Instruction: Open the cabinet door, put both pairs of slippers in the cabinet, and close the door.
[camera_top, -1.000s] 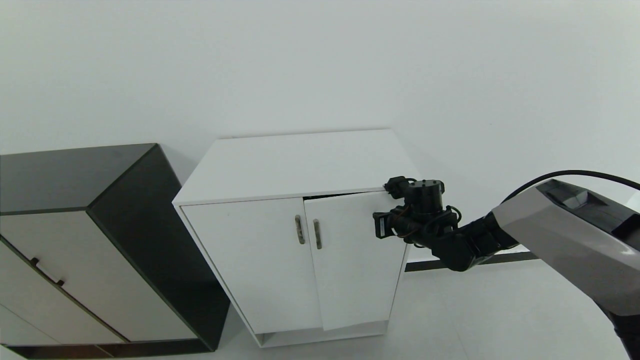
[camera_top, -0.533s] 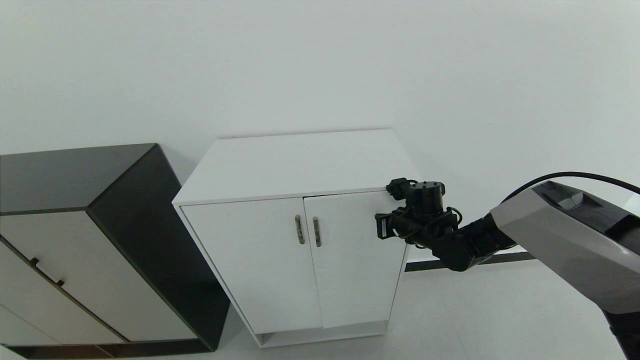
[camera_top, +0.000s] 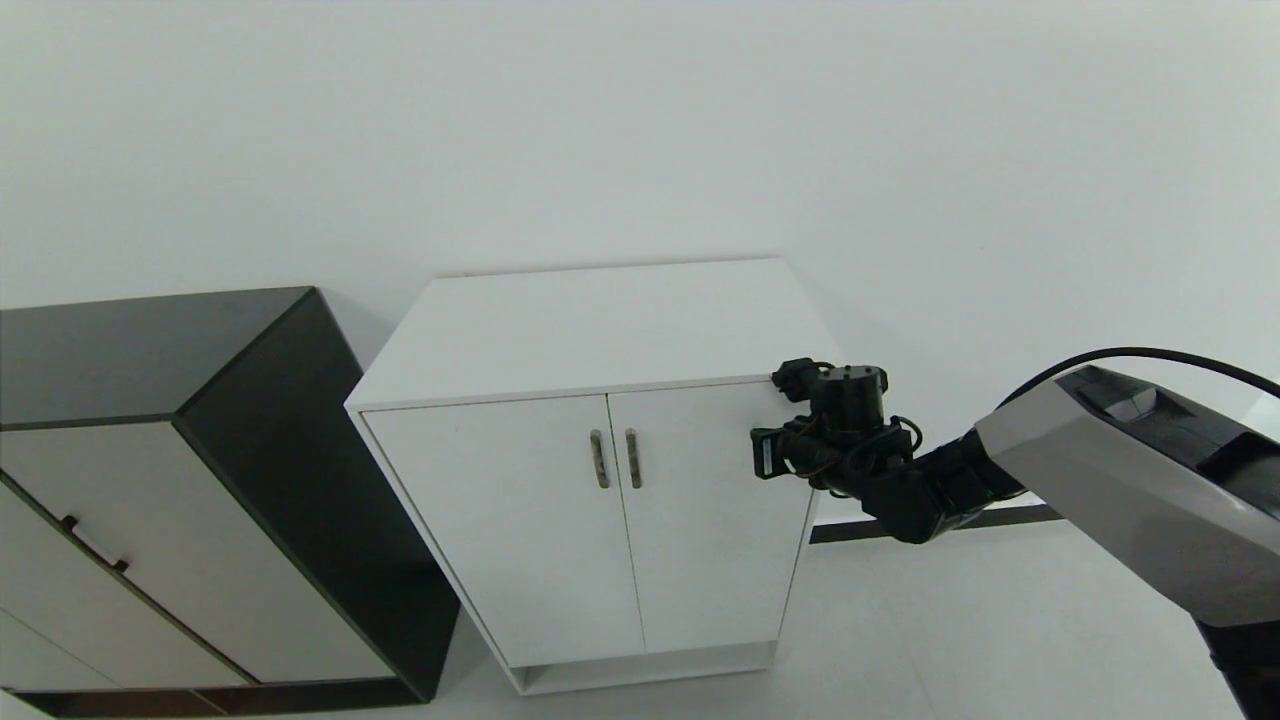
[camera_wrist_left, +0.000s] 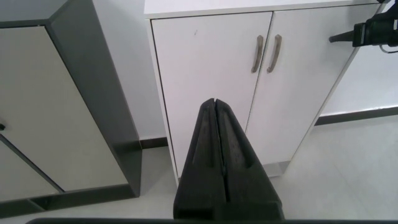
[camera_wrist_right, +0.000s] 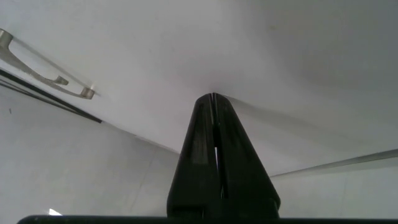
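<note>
White wall (camera_top: 640, 130) behind, the cabinet (camera_top: 590, 330) sat with doors flush; right claw (camera_wrist_right: 213, 98), pinched together, touched its right door (camera_top: 700, 530); left claw (camera_wrist_left: 214, 103) pinched together too.

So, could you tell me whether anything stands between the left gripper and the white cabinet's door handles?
Nothing visible does. The left gripper, fingers shut, faces the door handles across bare floor. The right gripper sits at the right door near its outer edge, well aside of that path.
</note>
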